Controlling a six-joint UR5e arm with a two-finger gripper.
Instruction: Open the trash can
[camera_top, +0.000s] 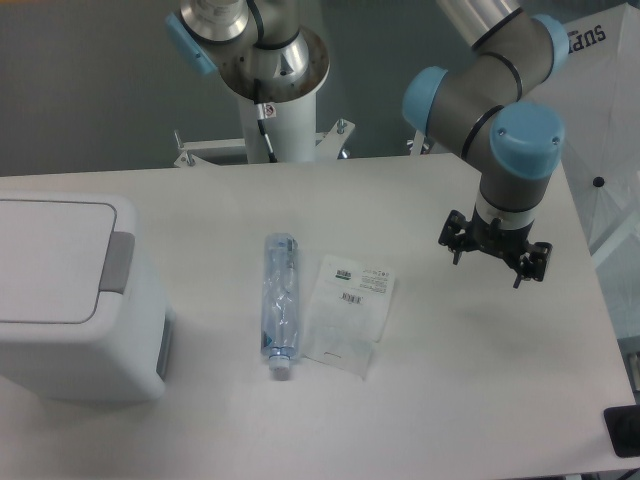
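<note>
So the big white boxy plastic trash can (70, 300) sits at the table's (470, 390) left edge, flat lid down. The black two-finger gripper (494, 256) hangs way over on the right, jaws spread, holding nothing. A clear plastic bottle (281, 305) and a clear labelled bag (347, 312) lie between them.

Arm bent downward, gripper (494, 262) hanging (jaw state unclear) at right.

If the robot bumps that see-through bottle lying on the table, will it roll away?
Probably. The plastic bottle lies on its side on the flat table, so a sideways nudge would likely roll it. It looks empty and crinkled, so it is probably light and squashy. The plastic bag beside it might slow it.
</note>
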